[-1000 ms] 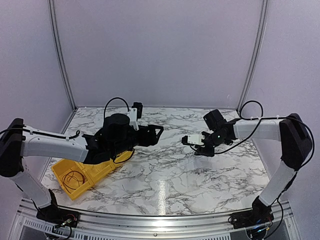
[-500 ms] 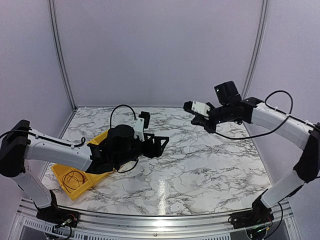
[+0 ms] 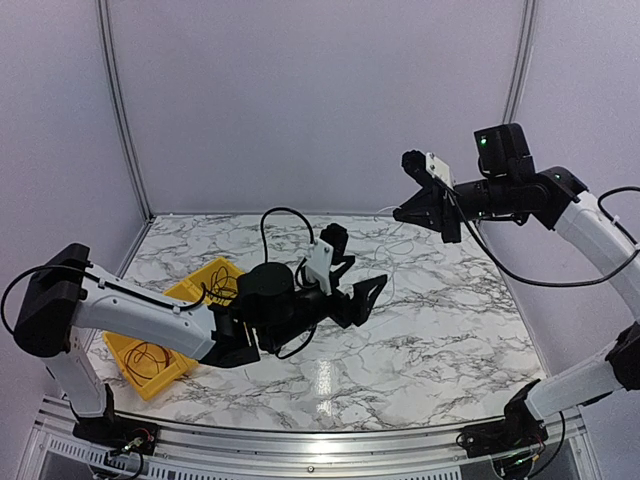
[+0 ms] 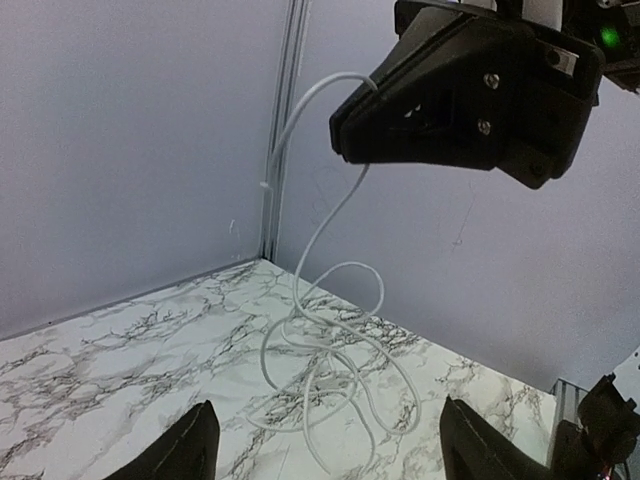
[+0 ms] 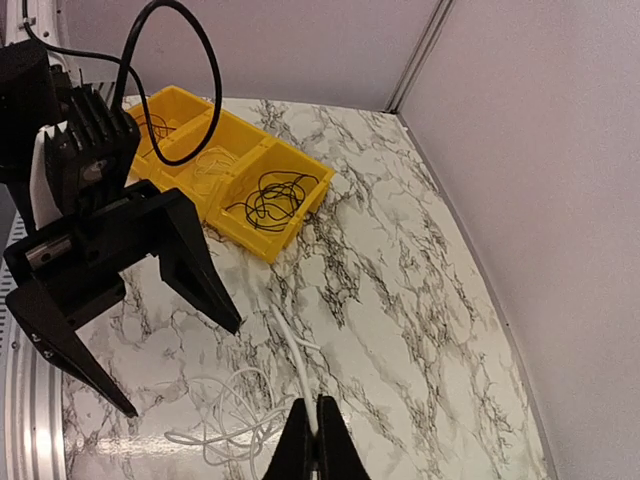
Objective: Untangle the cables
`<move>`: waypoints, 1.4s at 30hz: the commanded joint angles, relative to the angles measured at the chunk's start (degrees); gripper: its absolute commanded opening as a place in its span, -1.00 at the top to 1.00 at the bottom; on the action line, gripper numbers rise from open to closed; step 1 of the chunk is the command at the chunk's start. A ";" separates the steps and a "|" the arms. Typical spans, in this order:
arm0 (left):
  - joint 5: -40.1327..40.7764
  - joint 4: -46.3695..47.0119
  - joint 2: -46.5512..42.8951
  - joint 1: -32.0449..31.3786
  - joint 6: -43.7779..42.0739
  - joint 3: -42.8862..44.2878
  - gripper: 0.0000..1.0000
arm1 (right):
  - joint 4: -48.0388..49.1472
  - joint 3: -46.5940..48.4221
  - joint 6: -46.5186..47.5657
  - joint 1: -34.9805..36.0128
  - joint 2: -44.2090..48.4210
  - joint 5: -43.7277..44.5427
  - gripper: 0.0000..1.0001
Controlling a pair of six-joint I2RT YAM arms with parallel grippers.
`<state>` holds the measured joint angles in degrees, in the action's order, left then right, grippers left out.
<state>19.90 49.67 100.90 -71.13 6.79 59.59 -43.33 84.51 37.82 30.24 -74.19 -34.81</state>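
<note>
Surface (image 3: 450, 330): marbled, with a yellow bin (image 5: 262, 243) at its left.

The right wrist and top external views look into the bin: black cables (image 5: 270, 200) lie coiled in one end compartment.

Left gripper (image 3: 355, 268): well above the surface, jaws spread wide and holding nothing.

Right gripper (image 4: 350, 125): high above the surface, jaws pinched fully onto the white cable (image 5: 300, 360).

The left wrist view shows this cable hanging down in loose, tangled loops above the surface. From above it is barely discernible.
</note>
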 commanded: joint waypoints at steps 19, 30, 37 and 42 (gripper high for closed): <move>-8.23 11.77 23.15 0.21 -0.52 18.51 1.00 | -5.29 10.98 -5.26 -1.52 1.53 -16.41 1.00; -10.59 14.52 26.32 -0.10 8.71 8.13 0.97 | -2.28 16.88 -9.21 -6.89 2.13 -18.02 1.00; -9.30 15.93 23.89 -0.67 8.86 0.54 0.60 | 0.40 14.14 -10.34 -7.61 2.50 -15.74 1.00; -7.97 16.67 21.18 -1.23 8.30 -3.89 0.41 | 2.62 9.89 -10.37 -7.65 3.42 -13.43 1.00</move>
<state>10.59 65.67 125.01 -71.66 15.29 57.78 -44.12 96.40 28.42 22.92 -72.07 -50.00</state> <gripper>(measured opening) 0.282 0.020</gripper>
